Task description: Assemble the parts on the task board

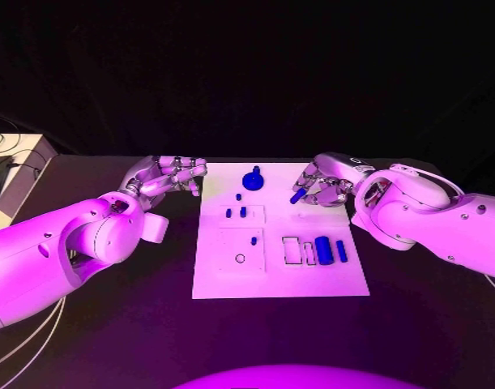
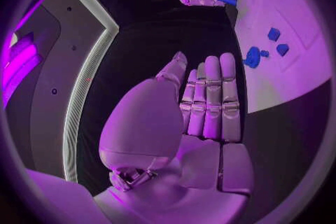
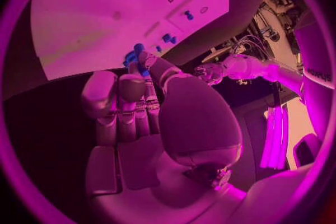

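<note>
The white task board [image 1: 276,271] lies in the middle of the black table. My right hand [image 1: 323,182] hovers over the board's far right corner and pinches a small blue peg [image 1: 299,196] at its fingertips; the peg [image 3: 132,58] also shows in the right wrist view and, from across the table, in the left wrist view [image 2: 225,0]. My left hand [image 1: 168,177] is beside the board's far left corner, fingers straight and side by side [image 2: 209,102], holding nothing. A round blue part [image 1: 254,178] stands at the board's far edge. Small blue parts [image 1: 236,213] sit mid-board.
Two longer blue parts [image 1: 324,250] lie by the rectangular slots at the board's near right. A round hole [image 1: 239,258] marks the near left section. A pale box [image 1: 19,174] and cables sit off the table's left edge.
</note>
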`<control>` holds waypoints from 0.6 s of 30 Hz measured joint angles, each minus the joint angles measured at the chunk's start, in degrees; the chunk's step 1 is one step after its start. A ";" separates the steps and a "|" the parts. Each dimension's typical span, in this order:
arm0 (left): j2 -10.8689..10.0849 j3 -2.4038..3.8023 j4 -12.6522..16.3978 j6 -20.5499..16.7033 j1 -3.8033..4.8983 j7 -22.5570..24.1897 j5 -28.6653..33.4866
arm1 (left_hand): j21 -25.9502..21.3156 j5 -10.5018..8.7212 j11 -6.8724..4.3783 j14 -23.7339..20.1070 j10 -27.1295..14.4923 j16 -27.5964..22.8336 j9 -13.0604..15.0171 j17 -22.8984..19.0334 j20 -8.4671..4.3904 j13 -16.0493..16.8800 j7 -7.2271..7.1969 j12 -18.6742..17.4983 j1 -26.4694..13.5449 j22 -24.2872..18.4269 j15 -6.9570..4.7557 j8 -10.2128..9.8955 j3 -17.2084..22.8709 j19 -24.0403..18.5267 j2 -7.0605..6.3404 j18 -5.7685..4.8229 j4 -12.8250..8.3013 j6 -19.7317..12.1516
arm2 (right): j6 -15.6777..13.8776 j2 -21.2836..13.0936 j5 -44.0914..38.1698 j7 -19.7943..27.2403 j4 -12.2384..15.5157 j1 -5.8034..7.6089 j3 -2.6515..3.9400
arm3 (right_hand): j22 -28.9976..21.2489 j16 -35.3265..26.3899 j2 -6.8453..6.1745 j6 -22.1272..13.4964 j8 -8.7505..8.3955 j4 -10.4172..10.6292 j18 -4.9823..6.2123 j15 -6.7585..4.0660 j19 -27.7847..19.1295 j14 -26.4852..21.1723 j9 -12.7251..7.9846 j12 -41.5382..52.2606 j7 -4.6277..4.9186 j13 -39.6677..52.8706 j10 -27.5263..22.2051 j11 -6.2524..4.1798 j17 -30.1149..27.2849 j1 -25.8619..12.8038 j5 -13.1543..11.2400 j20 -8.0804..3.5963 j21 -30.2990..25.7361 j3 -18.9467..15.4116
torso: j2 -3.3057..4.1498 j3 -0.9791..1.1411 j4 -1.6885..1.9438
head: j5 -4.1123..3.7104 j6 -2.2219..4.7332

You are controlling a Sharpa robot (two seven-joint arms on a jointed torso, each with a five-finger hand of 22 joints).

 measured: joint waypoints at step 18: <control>0.32 -0.01 -0.14 0.03 0.00 -0.08 0.01 | -0.21 0.00 0.00 0.00 0.00 0.00 0.00 0.06 0.00 0.00 0.00 0.00 0.00 0.16 0.00 0.00 0.00 0.00 0.00 0.00 0.33 0.00 | -0.26 7.91 -8.48 -0.21 5.22 -4.83 -1.58 | -0.02 0.26 0.00 -0.03 -0.15 -0.23 -0.12 0.01 -0.01 0.01 0.88 -0.17 0.03 0.04 0.00 -0.01 -0.14 0.00 -0.23 0.02 -0.26 0.07 | 0.04 -0.04 0.10 | 2.03 -0.35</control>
